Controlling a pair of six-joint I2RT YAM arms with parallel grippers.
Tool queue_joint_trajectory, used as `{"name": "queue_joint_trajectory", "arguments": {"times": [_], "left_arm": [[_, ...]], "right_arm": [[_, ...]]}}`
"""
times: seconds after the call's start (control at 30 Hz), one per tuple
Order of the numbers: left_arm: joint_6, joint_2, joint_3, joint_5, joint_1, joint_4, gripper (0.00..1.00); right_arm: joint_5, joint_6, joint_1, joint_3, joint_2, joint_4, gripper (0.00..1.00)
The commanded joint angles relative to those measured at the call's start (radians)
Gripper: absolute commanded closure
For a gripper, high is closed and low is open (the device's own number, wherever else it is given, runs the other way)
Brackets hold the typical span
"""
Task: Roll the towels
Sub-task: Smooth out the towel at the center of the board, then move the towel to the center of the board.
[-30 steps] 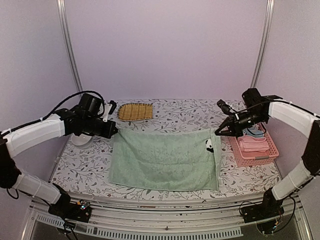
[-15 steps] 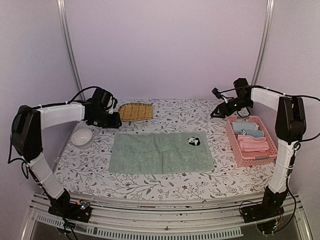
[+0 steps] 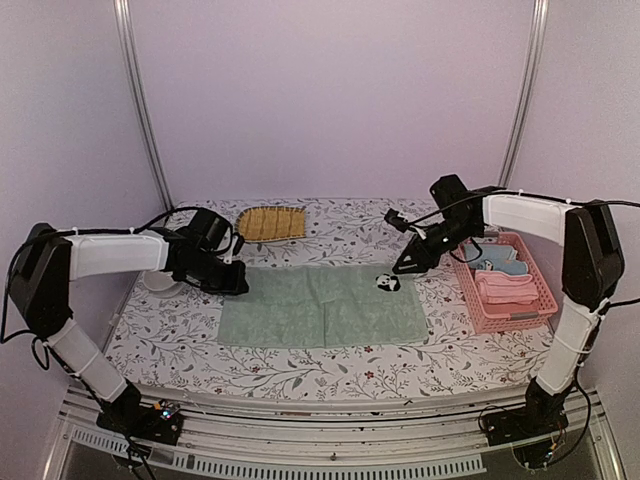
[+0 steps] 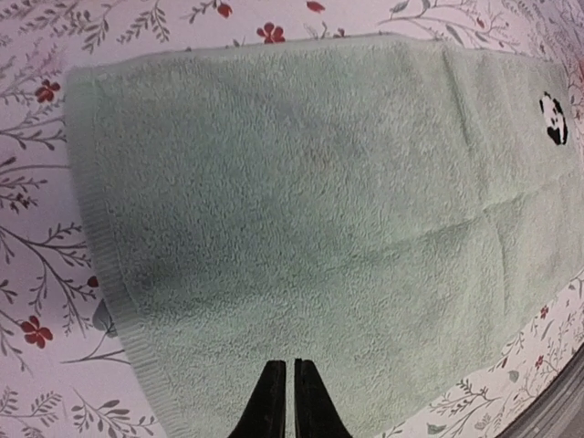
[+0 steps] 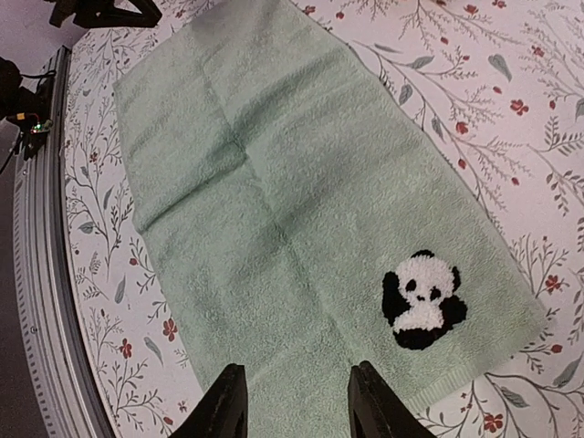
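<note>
A pale sage green towel (image 3: pixel 320 305) with a panda patch (image 3: pixel 386 283) lies flat in the middle of the table. My left gripper (image 3: pixel 243 285) hovers over its far left corner. In the left wrist view the gripper (image 4: pixel 284 367) is shut and empty above the towel (image 4: pixel 310 210). My right gripper (image 3: pixel 400 268) hovers over the far right corner. In the right wrist view it (image 5: pixel 297 376) is open above the towel (image 5: pixel 274 201), beside the panda (image 5: pixel 422 298). A pink towel (image 3: pixel 505 290) and a light blue towel (image 3: pixel 500 263) lie in the basket.
A pink plastic basket (image 3: pixel 546 290) stands at the right edge. A yellow-brown woven mat (image 3: pixel 272 222) lies at the back. A white bowl (image 3: pixel 158 282) sits at the left, partly behind my left arm. The metal rail (image 3: pixel 300 460) runs along the near edge.
One second ago both grippers held the towel by its far corners. It then lay flat and narrower with the arms drawn back. Now both grippers have come back over its far corners.
</note>
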Motion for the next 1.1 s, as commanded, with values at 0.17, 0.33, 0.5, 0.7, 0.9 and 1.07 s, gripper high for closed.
{"name": "queue_joint_trajectory", "arguments": {"times": [0.17,0.33,0.5,0.7,0.9,1.07], "left_arm": [[-0.029,-0.018,-0.106,0.066,-0.008,0.036,1.00],[-0.067,-0.032,-0.098,-0.153,0.000,0.021,1.00],[-0.150,-0.133,-0.135,-0.398,0.003,0.058,1.00],[-0.049,-0.201,-0.189,-0.098,0.006,0.142,1.00],[-0.108,-0.201,-0.228,0.032,-0.013,0.099,1.00],[-0.185,-0.178,-0.238,-0.002,-0.041,0.001,1.00]], "right_arm": [[0.137,0.026,0.016,-0.035,-0.064,-0.022,0.65],[0.205,0.095,-0.005,0.047,-0.144,0.087,0.36],[-0.143,0.196,-0.115,0.085,-0.110,0.134,0.01],[-0.116,-0.020,-0.063,0.015,-0.072,-0.037,0.40],[-0.012,-0.075,0.014,-0.186,-0.059,-0.020,0.69],[0.030,-0.090,0.054,-0.245,-0.041,-0.029,0.74]]}}
